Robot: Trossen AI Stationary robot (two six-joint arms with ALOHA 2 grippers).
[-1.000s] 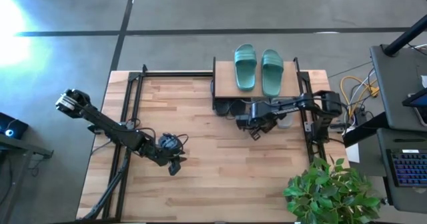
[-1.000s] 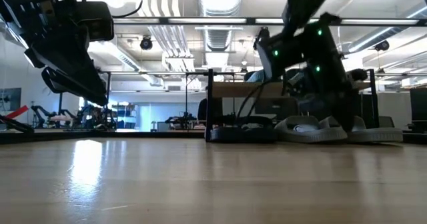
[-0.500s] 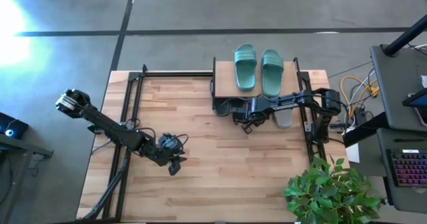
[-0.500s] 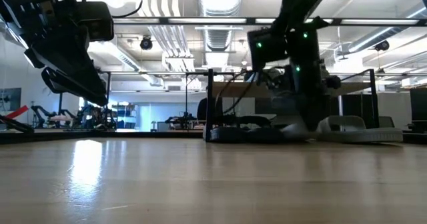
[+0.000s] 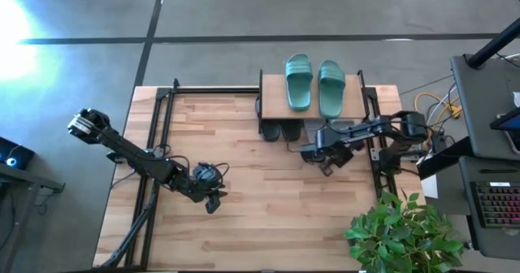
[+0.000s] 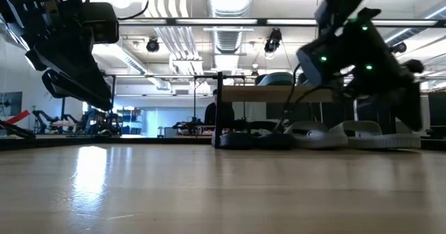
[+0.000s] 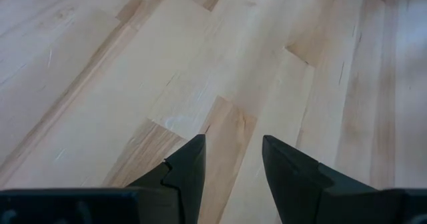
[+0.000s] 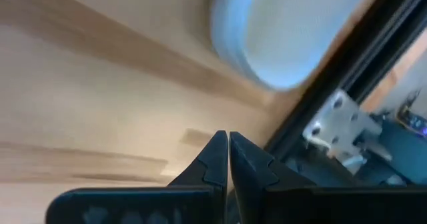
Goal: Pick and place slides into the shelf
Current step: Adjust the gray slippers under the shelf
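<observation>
The right hand [image 5: 327, 166] hangs pinched together and empty before the shelf [image 5: 353, 102], near a grey slide [image 8: 293, 31]. The left hand [image 7: 231, 161], fingers apart, hovers empty above the tabletop [image 5: 244, 208]. Teal slides [image 5: 314, 84] sit on top.

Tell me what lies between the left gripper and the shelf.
In the high view, only bare wooden tabletop lies between the left gripper and the shelf; nothing sits on that stretch.

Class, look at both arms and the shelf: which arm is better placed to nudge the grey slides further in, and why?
Probably the right. The right gripper, shut and empty, hovers just in front of the shelf by the grey slides. The left gripper waits far across the table.
</observation>
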